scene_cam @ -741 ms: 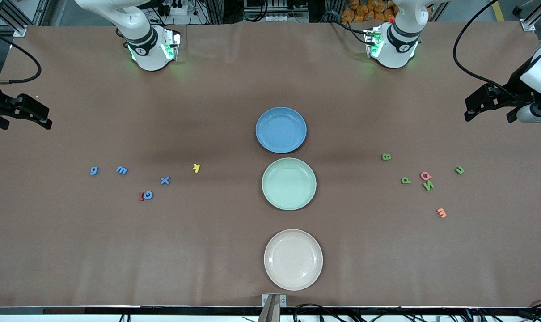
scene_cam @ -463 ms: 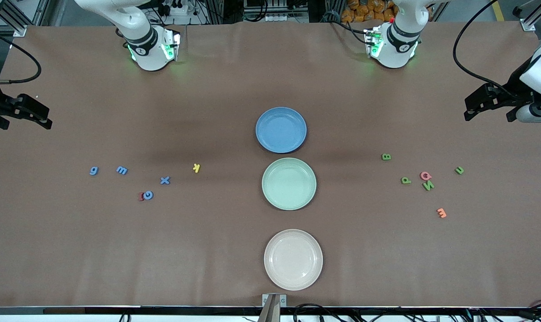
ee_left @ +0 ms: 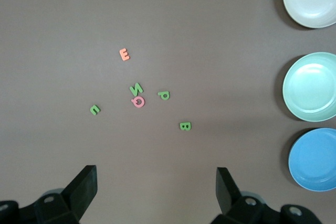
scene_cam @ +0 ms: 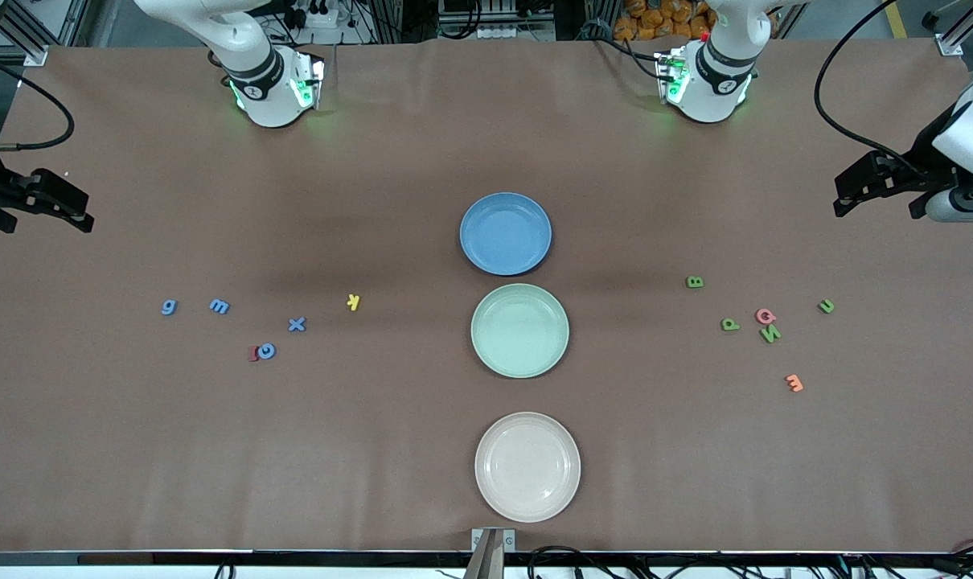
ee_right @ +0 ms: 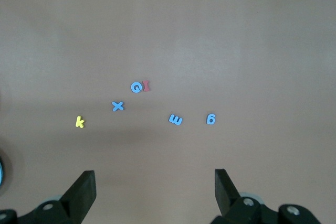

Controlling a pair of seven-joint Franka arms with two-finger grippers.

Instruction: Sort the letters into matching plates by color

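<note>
Both arms waited high at the ends of the tabletop [scene_cam: 422,145]. The left claw [scene_cam: 842,203] hung wide open and empty over bare tabletop at the left arm's end. The green letters lay well apart from it, nearer the front camera: a B [scene_cam: 695,282], a P [scene_cam: 729,325], an N [scene_cam: 770,334] and a U [scene_cam: 827,306]. The N touched a pink letter [scene_cam: 765,316], and an orange letter [scene_cam: 794,383] sat nearer the camera again. In the left wrist view the same green cluster [ee_left: 136,88] showed ahead of the spread fingers [ee_left: 84,190].

The right claw [scene_cam: 84,219] was open too, holding nothing, over the right arm's end. The blue letters sat well clear of it, nearer the camera: a g [scene_cam: 169,306], an m [scene_cam: 219,305], an x [scene_cam: 296,325] and a G [scene_cam: 267,351] touching a red letter [scene_cam: 254,353]. A yellow letter [scene_cam: 354,302] lay toward the plates.

Mid-table, the blue plate [scene_cam: 506,233] stood farthest from the camera, the green plate [scene_cam: 519,330] just beside it, and a cream plate [scene_cam: 527,466] nearest.
</note>
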